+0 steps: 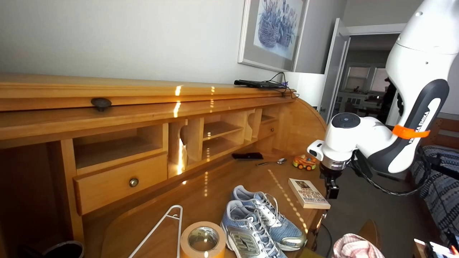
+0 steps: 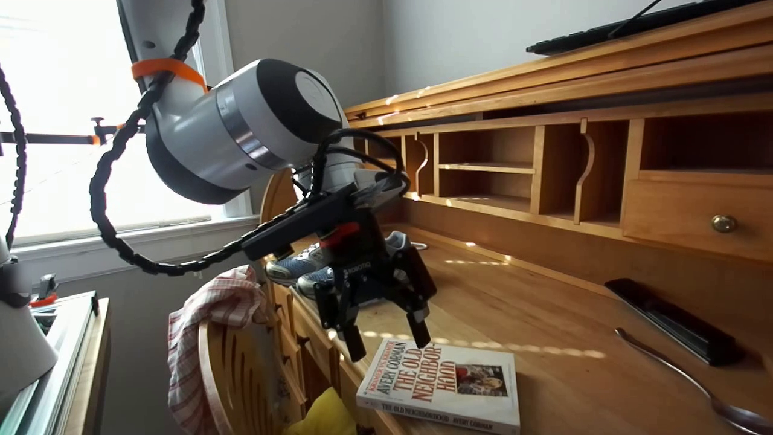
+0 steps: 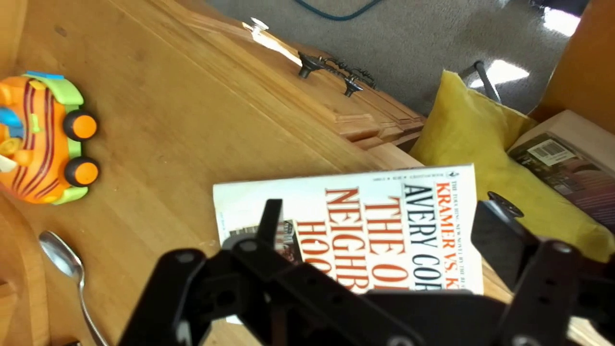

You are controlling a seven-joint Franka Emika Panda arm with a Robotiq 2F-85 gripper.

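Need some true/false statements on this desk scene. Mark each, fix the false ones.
1. The fingers stand open near the book. True.
2. The book is clamped between them. False: it lies ungripped on the desk.
3. The toy car is purple. False: the toy car is mostly orange.
4. A spoon lies on the desk. True.
5. A checked cloth hangs over the chair. True.
6. The shoes sit on the chair. False: the shoes are on the desk.

The arm (image 1: 412,71) is glossy white, with a black panel (image 1: 424,102) lettered "EMIKA" and an orange band (image 1: 410,133) strapped around it. A silver ring (image 2: 244,128) circles a rounded joint (image 2: 269,130), and a segmented black cable (image 2: 98,196) loops outside. The black gripper (image 2: 386,336) bears "ROBOTIQ" in pale letters, a red patch (image 2: 341,234) and round pins (image 3: 247,246).
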